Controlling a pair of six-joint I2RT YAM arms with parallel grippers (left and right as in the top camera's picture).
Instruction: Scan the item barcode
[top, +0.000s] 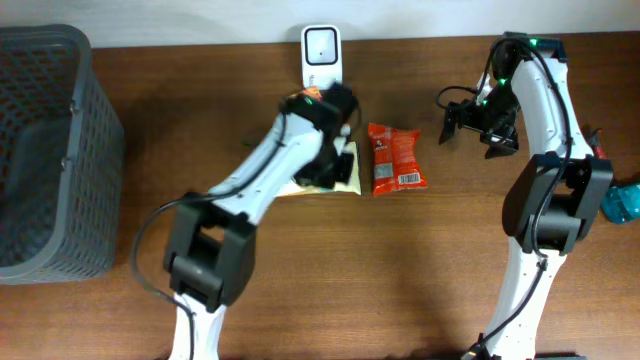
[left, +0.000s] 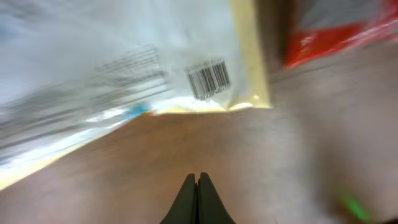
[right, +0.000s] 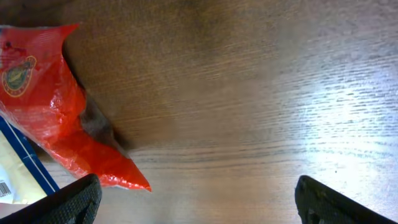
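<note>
Likely light, floppy and slick, the flat yellow-edged plastic packet (left: 124, 62) needed an edge pinch; left gripper (left: 198, 179) was closed empty, right gripper (right: 198, 198) wide apart.

pale yellow packet (left: 124, 56), barcode (left: 209, 79) up, flat just beside red snack bag (top: 396, 158), near white scanner (top: 322, 55)

The overhead view looks straight down on the whole table (top: 450, 280). Both wrist views sit close above the tabletop, facing down. All three views share the red packet (top: 396, 158).
</note>
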